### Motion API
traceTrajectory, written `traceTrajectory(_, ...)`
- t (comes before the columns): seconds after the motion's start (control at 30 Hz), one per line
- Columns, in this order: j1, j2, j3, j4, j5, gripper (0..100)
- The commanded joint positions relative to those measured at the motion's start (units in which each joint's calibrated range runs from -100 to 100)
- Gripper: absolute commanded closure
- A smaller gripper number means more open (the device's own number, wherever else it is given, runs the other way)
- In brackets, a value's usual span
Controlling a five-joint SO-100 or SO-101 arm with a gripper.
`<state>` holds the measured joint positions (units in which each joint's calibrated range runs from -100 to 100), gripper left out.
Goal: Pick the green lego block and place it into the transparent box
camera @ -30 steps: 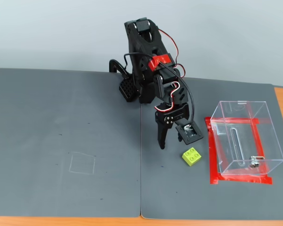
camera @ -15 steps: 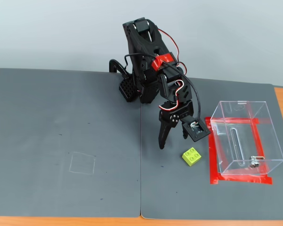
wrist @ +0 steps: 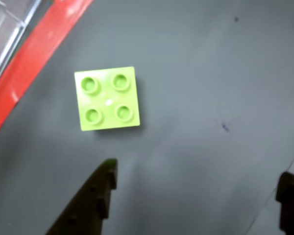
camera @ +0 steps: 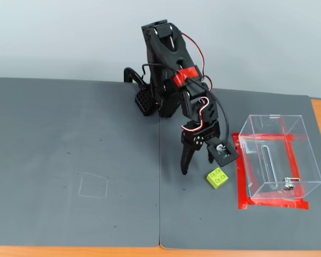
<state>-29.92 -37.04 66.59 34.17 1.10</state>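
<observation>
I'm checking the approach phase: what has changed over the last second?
In the fixed view the arm reached further forward and the end effector came down closer to the green lego block, jaws open, nothing grasped. The block stayed put on the grey mat, and the transparent box did not move inside its red tape.
</observation>
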Motion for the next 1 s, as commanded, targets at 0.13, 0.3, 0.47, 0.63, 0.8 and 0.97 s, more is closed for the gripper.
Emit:
traceTrajectory(0.13, -3.09, 2.92, -5.22, -1.01, -0.08, 63)
traceTrajectory(0.3, -3.61, 5.04, -7.21, -1.01, -0.08, 63)
traceTrajectory(0.47, -4.36, 7.75, -10.1, -1.01, -0.08, 63)
traceTrajectory(0.63, -4.43, 11.06, -13.0, -1.01, -0.08, 63)
traceTrajectory(0.8, -4.51, 13.94, -13.72, -4.66, -0.14, 63)
traceTrajectory(0.97, -4.51, 15.64, -13.81, -5.01, -0.14, 63)
